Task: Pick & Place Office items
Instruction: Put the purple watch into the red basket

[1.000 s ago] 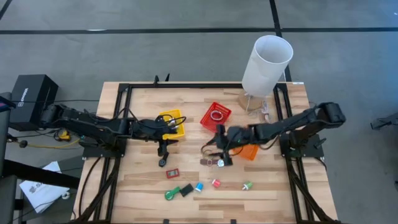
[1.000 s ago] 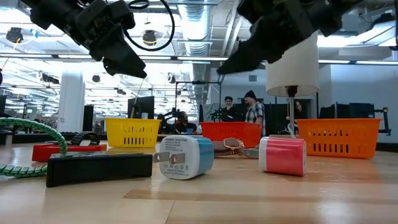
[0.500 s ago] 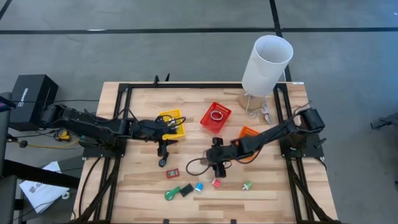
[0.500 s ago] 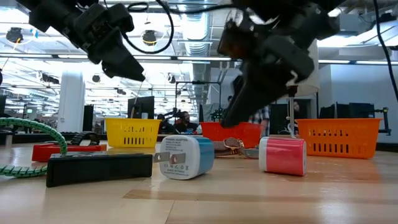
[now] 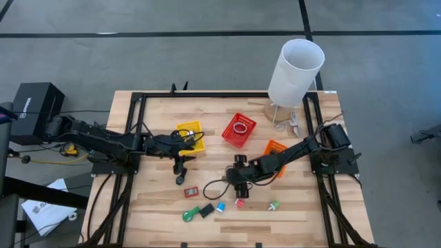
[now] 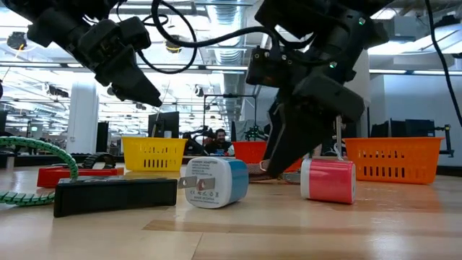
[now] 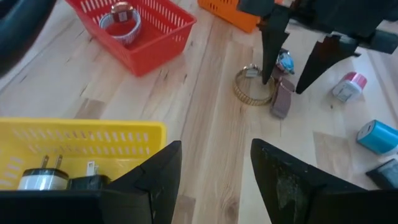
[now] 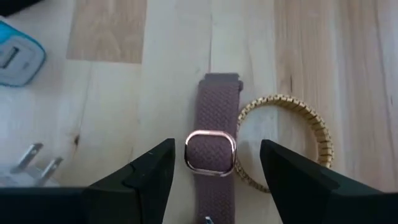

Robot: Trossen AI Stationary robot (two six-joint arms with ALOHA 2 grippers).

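Right end effector: (image 5: 236, 187) was low over the middle of the table (image 5: 296, 213), fingers (image 8: 147, 177) spread apart, nothing clamped between them.
Watch strap: the mauve woven strap with a rose-gold buckle (image 8: 211, 152) lay flat on the table directly between the right fingers, which straddled it.
Gold band: a gold-coloured expanding ring (image 8: 286, 140) lay touching the strap on one side.
Left end effector: (image 5: 180, 167) hung above the table just beside the yellow bin (image 5: 198, 141), fingers (image 7: 155, 180) apart and empty.
Yellow bin contents: a white plug adapter (image 7: 40, 177) and a dark item beside it.
Red bin: (image 5: 247, 134) held one round red-and-white item (image 7: 121, 18).
Orange bin: (image 5: 277, 147) stood near the right arm, partly covered by it.
Loose items, front of table: a blue-and-white charger (image 6: 215, 182), a pink-and-white cylinder (image 6: 328, 180), a black bar (image 6: 115, 195), a green cord (image 5: 188, 215), a flat red item (image 5: 191, 192) and a small green piece (image 5: 273, 205).
White cylinder: (image 5: 295, 72) stood upright at the far right edge of the table.
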